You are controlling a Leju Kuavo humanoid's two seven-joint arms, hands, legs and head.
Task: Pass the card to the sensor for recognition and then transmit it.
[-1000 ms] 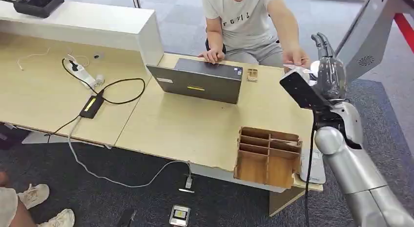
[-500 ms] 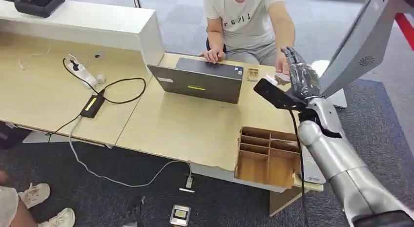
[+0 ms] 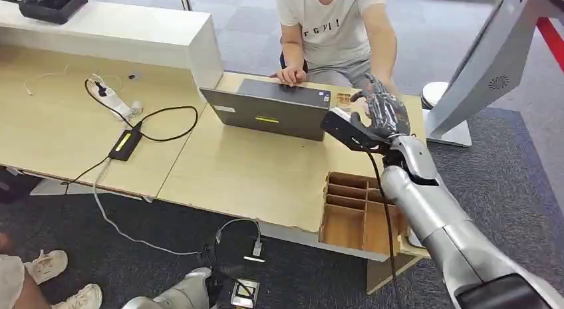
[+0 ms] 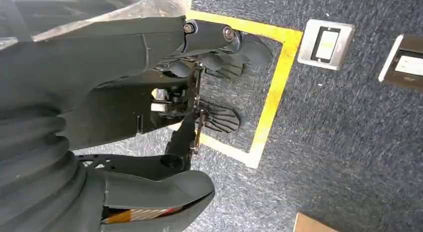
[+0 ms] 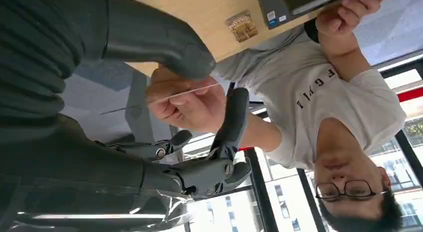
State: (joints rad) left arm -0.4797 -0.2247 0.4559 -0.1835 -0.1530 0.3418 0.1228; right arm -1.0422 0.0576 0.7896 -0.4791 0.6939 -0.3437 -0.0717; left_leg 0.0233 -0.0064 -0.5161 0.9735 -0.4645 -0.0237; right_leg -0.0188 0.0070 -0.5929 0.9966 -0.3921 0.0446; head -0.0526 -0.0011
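Observation:
Seen edge-on in the right wrist view, the thin white card (image 5: 185, 94) lies between the thumb and a finger of my right hand (image 5: 219, 87). A person's hand (image 5: 192, 110) grips the same card from the far side. In the head view my right hand (image 3: 380, 113) hovers over the desk's far right, just in front of the seated person (image 3: 332, 23). The sensor, a slanted grey panel on a white stand (image 3: 489, 63), rises to the right of the desk. My left hand (image 4: 124, 92) hangs over the floor, fingers apart, holding nothing.
A grey laptop (image 3: 269, 109) sits in front of the person, a small wooden piece (image 3: 343, 100) beside it. A wooden divider box (image 3: 362, 212) stands at the desk's near right edge. A power brick with cables (image 3: 126, 143) lies at the left. Floor sockets (image 4: 326, 40) lie below.
My right hand has swung left and down from beside the sensor panel to the person's hand, which now grips the card. A silver arm has come in at the bottom of the head view.

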